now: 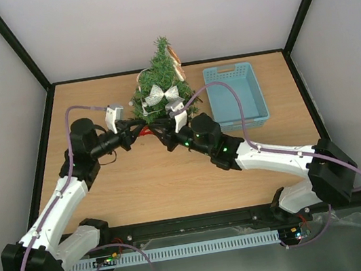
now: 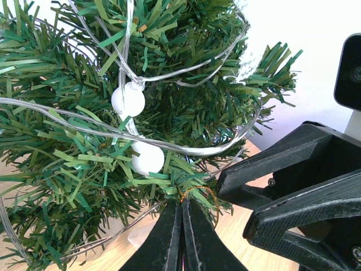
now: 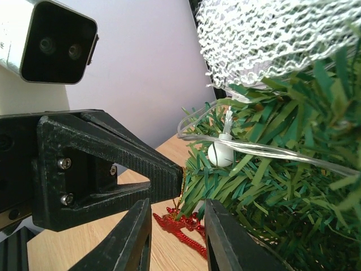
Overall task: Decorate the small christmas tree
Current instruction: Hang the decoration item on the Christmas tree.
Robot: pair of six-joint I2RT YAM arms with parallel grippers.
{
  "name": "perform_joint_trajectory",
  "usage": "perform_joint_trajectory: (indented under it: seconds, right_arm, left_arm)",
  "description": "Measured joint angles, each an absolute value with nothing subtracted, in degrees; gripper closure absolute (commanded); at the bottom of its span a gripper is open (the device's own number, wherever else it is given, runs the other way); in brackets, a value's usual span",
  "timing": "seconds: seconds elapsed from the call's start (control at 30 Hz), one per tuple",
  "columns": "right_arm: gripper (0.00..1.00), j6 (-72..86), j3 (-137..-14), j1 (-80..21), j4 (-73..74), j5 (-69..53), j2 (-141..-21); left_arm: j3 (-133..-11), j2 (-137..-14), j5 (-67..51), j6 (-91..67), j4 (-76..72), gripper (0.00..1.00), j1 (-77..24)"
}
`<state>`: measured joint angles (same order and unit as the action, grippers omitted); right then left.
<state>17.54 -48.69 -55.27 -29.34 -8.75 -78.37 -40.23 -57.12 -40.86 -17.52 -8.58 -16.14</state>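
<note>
Basket: light blue plastic basket [image 1: 236, 96] stands on the bench [image 1: 141, 190], just right of the tree and back from the arms. In the top view only its own floor shows inside.
Left end effector: left end effector [image 2: 181, 237] has its fingers pressed together with no gap, tips at the tree's lowest branches on the near-left side.
Left contact: a thin gold thread loop [image 2: 198, 195] comes out right at the closed tips. It is pinched.
Right end effector: right end effector [image 3: 176, 237] is parted a little, with a clear gap between the fingers and nothing clamped. It sits low at the tree's near side, tip to tip with the left one.
Red ornament: red ornament [image 3: 181, 224] hangs by its gold thread from the left fingertips, under the branch tips, seen through the right fingers' gap.
Tree position: small christmas tree [image 1: 156, 70] stands upright at the back centre of the bench.
Tree look: dark green bristly cone, wound with a clear wire carrying white bulbs [image 2: 128, 99].
Tree trim: silver mesh bow [image 1: 160, 94] is on the front at mid height. A tan piece [image 1: 175, 56] sits near the top, too small to identify.
</note>
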Motion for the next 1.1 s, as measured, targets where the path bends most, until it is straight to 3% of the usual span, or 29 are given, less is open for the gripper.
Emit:
perform_joint_trajectory:
  seconds: [0.3, 0.53, 1.1]
  right_arm:
    - [0.78, 17.56, -50.17, -55.27, -28.69, -8.49, -80.07]
    - [0.98, 17.23, -50.87, -55.27, -28.51, -7.81, -80.88]
    - [0.98, 16.01, -51.72, -55.27, -28.45, -4.93, -81.01]
  left_arm:
    - [-40.23, -57.21, -40.91, -17.37, -8.78, 0.98, -16.03]
    - [-40.23, -57.43, -40.97, -17.39, -9.65, 0.98, -16.03]
    - [-41.41, -58.70, -41.12, -18.22, -10.94, 0.98, -15.77]
